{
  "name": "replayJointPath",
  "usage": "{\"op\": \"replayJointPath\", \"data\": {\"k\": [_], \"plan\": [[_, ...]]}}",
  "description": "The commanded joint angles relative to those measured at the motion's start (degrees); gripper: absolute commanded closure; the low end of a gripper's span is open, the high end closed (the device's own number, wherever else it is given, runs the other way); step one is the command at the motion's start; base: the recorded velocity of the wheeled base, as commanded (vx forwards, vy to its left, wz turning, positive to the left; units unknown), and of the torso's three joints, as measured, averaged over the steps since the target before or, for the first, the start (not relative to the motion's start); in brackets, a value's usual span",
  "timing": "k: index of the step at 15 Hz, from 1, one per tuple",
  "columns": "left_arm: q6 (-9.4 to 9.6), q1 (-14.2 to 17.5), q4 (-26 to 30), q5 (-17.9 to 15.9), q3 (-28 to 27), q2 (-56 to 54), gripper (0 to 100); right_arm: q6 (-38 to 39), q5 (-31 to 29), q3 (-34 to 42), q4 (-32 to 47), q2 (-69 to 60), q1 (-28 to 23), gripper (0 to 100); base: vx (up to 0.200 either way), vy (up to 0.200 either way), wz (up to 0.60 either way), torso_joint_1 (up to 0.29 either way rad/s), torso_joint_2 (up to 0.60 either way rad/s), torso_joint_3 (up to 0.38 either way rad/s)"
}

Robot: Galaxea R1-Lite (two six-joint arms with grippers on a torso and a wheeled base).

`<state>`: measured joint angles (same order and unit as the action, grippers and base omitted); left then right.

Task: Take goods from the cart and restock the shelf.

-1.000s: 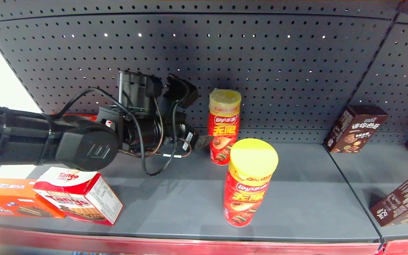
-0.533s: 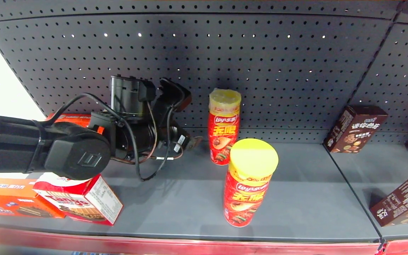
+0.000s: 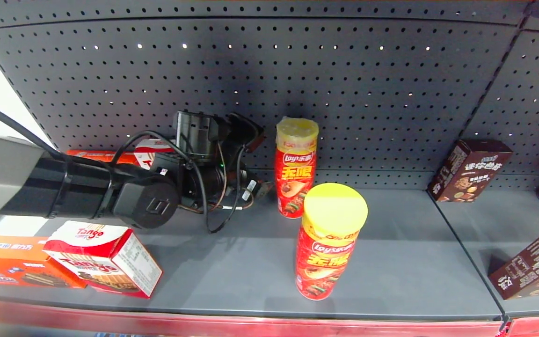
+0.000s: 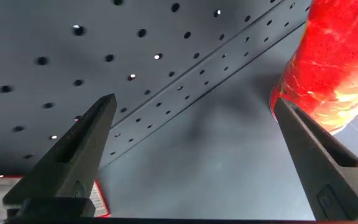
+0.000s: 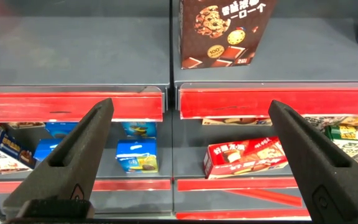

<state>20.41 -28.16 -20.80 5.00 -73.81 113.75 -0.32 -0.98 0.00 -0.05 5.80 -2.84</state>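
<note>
Two red chip cans with yellow lids stand upright on the grey shelf [image 3: 391, 262]. The rear can [image 3: 296, 168] is close to the pegboard, and the front can [image 3: 328, 238] is nearer the shelf edge. My left gripper [image 3: 262, 188] sits low over the shelf just left of the rear can. In the left wrist view the left gripper [image 4: 194, 106] is open and empty, with the rear can [image 4: 337, 68] beside one finger. My right gripper [image 5: 191, 107] is open and empty, facing a brown cookie box [image 5: 225, 31] on a shelf.
A red-and-white wafer box [image 3: 105, 264] and an orange box [image 3: 12, 267] lie at the shelf's front left. Brown boxes [image 3: 470, 169] [image 3: 531, 269] stand on the adjoining right section. A red price rail [image 5: 229, 102] has lower shelves of goods below it. Open shelf floor lies between the cans and the right divider.
My left gripper drew back left from the rear can, then shifted right again toward it, sinking a little lower. Both cans stayed in place.
</note>
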Motion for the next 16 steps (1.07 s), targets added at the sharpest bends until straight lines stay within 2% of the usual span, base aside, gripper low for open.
{"op": "replayJointPath", "data": {"k": [1, 16], "plan": [[-0.02, -0.14, -0.03, 0.01, -0.28, 1.12, 0, 0.05, 0.01, 0.00, -0.04, 0.09, 0.03, 0, 0.000, 0.000, 0.00, 0.000, 0.00, 0.000], [-0.10, -1.90, -0.21, 0.10, -3.53, 3.23, 0, 0.05, 0.01, 0.00, -0.04, 0.09, 0.03, 0, 0.000, 0.000, 0.00, 0.000, 0.00, 0.000]]}}
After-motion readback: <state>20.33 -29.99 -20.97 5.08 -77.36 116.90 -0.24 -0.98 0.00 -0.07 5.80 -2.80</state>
